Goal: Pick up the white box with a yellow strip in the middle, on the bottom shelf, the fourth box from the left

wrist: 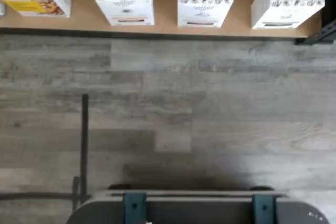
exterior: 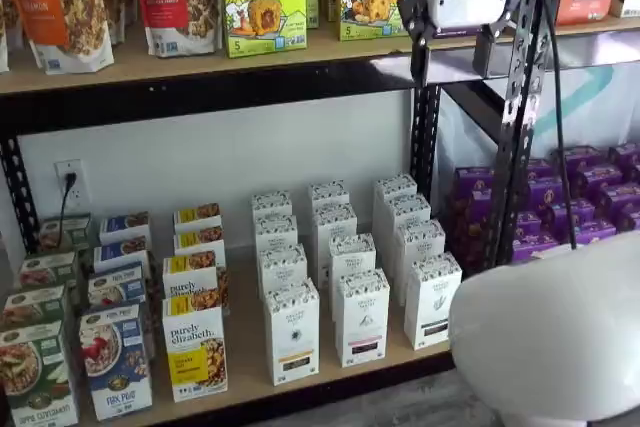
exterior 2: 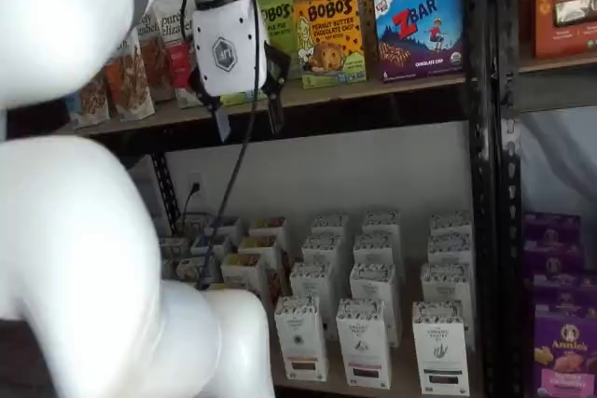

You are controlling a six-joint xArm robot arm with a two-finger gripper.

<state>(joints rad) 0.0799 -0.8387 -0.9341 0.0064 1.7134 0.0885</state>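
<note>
Claw (exterior 2: pixel 248 115) hangs spread above the floor before white box (exterior: pixel 292 332) (front of bottom shelf (exterior: pixel 300 387)).

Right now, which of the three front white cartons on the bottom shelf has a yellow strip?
The white box beside the purely elizabeth box; the middle carton and end carton carry dark strips.

White box (exterior: pixel 292 332) with a grey-speckled top band and yellow strip; pale shelf (exterior: pixel 250 372) with a black rail.

Even indoor light, slight blur
</note>
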